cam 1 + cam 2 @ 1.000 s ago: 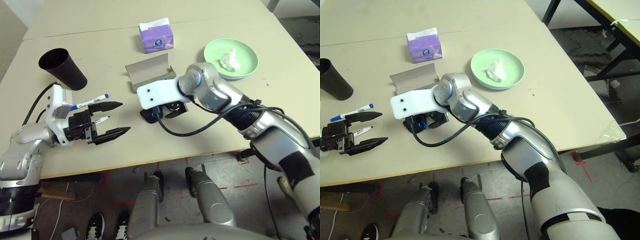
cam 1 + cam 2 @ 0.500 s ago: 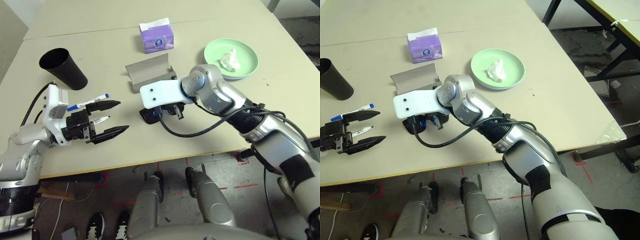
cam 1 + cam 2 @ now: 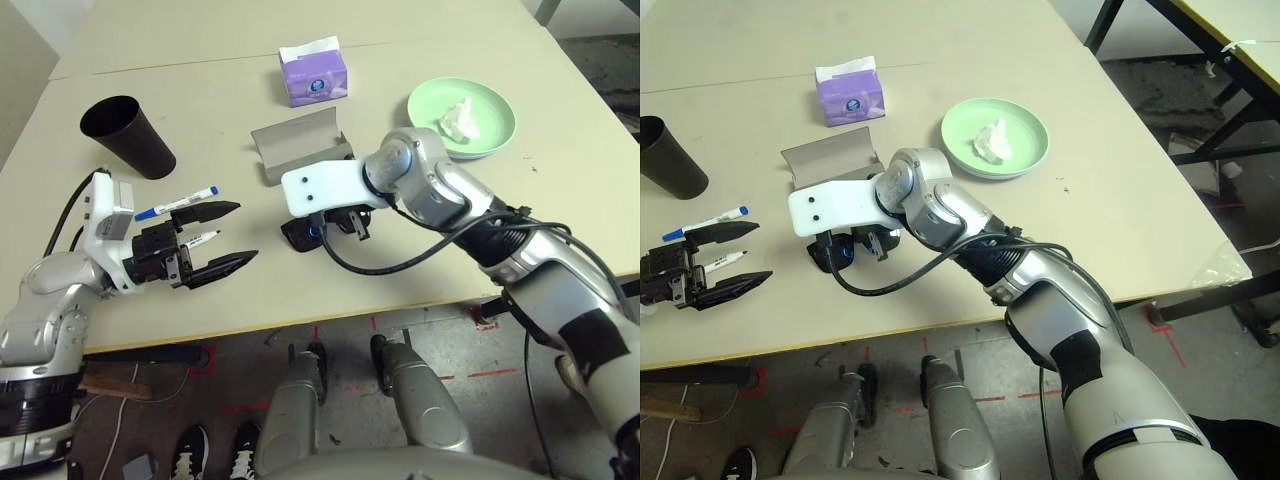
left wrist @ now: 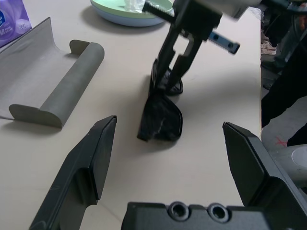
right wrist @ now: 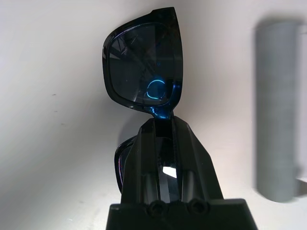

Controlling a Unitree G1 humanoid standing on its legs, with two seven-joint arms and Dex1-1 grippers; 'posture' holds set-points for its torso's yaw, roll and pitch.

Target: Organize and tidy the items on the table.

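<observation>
Right wrist view: glossy black sunglasses [image 5: 144,72] pinched in the matte right pincer [image 5: 165,127].

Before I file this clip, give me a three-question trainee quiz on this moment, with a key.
1. True or false: the right pincer is shut on the black sunglasses.
2. What lies in the green plate?
A. a marker
B. a crumpled white tissue
C. the sunglasses
3. Fill in: the grey glasses case lies open between the sunglasses and the purple ____.

Key
1. True: its fingers are pinched on the frame at the bridge.
2. B
3. tissue box
</observation>
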